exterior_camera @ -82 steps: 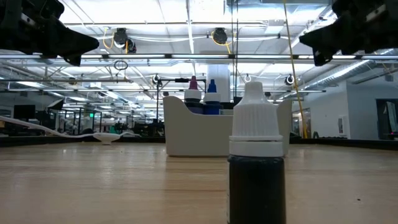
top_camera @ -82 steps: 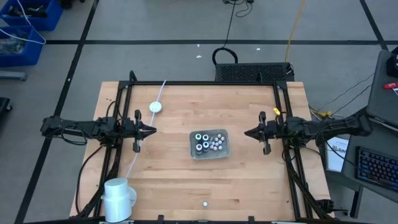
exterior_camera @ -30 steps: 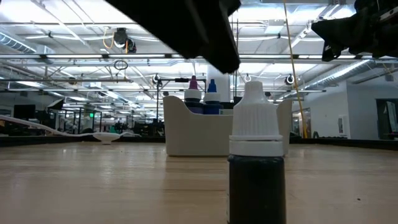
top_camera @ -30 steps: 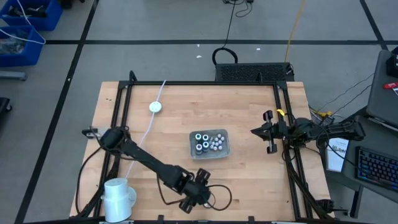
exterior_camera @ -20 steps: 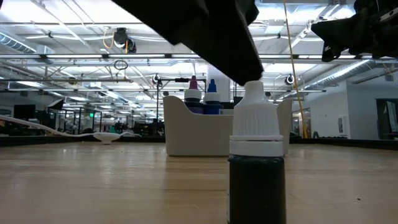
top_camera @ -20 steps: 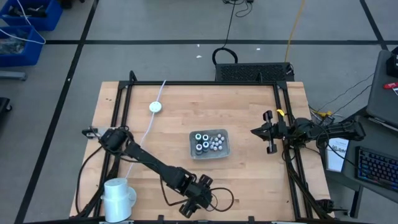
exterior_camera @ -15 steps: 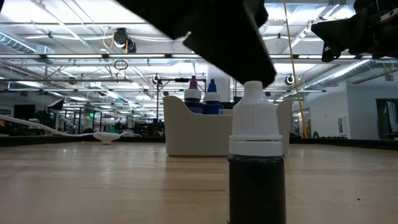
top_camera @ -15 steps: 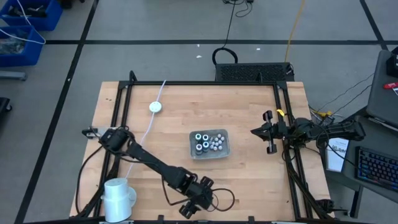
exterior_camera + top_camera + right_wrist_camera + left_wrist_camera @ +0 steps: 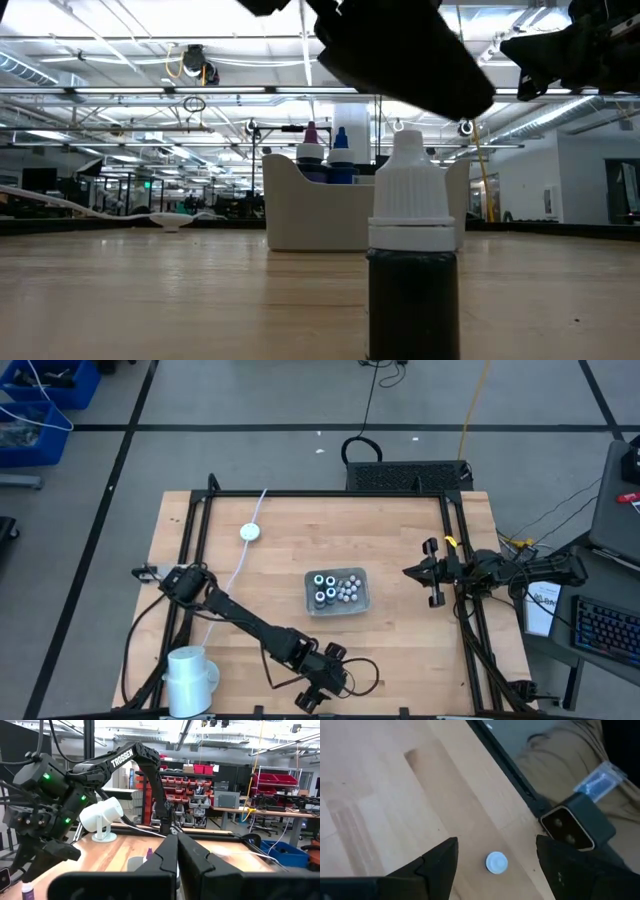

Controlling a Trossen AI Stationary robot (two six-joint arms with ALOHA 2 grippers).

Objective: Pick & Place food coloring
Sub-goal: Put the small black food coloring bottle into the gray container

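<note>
Left claw (image 9: 496,851) has dropped to the lower centre, open astride the small dark white-capped bottle (image 9: 496,862) on the wooden desk (image 9: 400,550); grasp imminent. Right claw (image 9: 177,851) closed, idle.

From above, I see my left gripper (image 9: 322,688) hanging at the table's (image 9: 400,650) near edge with its fingers spread wide over the lone bottle (image 9: 496,862), bare wood on both sides of the cap. Just beyond that bottle the edge rail and a small dark camera block (image 9: 577,824) crowd the outer finger. The grey tray (image 9: 337,591) mid-table is packed with bottles and sits well apart. The white lamp (image 9: 190,672) stands at the near left corner, and a white cord (image 9: 233,575) crosses the left side. My right gripper (image 9: 412,571) waits at the right edge, fingers pressed together, with open wood between it and the tray.
</note>
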